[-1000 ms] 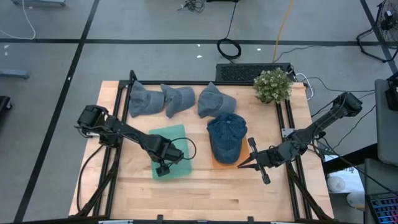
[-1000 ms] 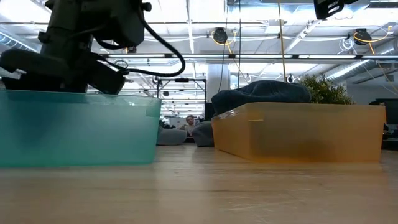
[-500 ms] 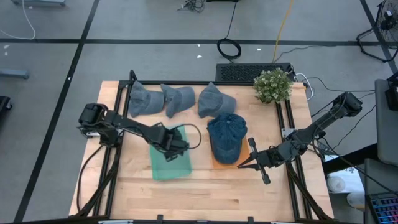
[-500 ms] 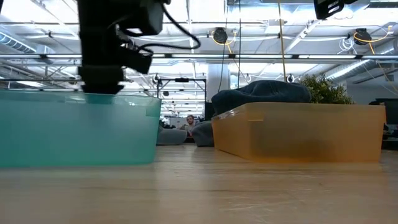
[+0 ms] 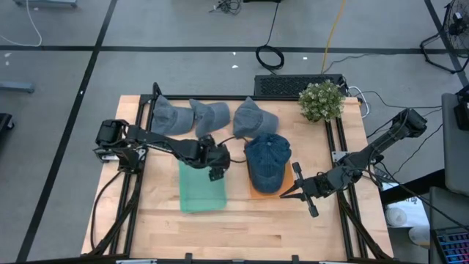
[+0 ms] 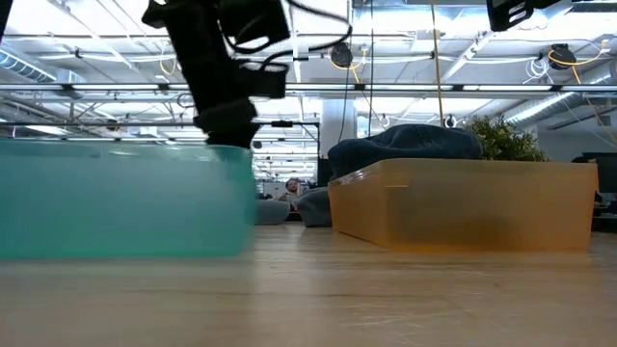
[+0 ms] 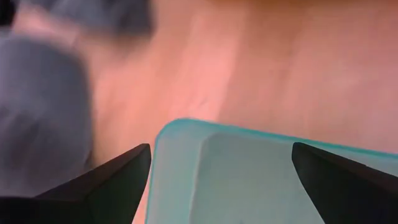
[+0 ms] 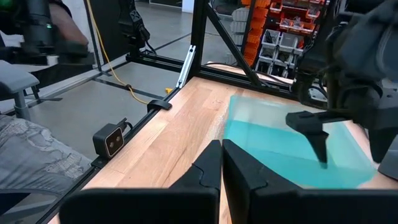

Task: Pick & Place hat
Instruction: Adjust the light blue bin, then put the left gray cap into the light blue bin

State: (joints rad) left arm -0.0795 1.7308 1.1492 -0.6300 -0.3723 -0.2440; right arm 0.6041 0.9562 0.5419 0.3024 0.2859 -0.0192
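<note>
Three grey-blue hats [image 5: 170,117], [image 5: 210,117], [image 5: 253,117] lie in a row near the table's far edge. A darker blue hat [image 5: 267,161] rests in the orange bin [image 6: 463,204], its crown [image 6: 405,143] bulging above the rim. My left gripper [image 5: 215,167] hangs open above the far right corner of the teal bin [image 5: 199,187]; in the left wrist view [image 7: 221,155] its fingers frame that corner [image 7: 186,134] and one pushes against the rim. My right gripper [image 5: 293,192] waits shut near the orange bin's near right corner, its fingers together in the right wrist view [image 8: 221,155].
A potted plant [image 5: 321,100] stands at the far right corner. Black frame rails run along both table sides. The two bins sit side by side mid-table, and bare wood [image 5: 242,227] stretches along the near edge.
My left gripper has moved from above the teal bin's near part toward the far edge and to the right, ending over the bin's far right corner close to the row of hats, and it has turned on the way. My right arm has kept still.
</note>
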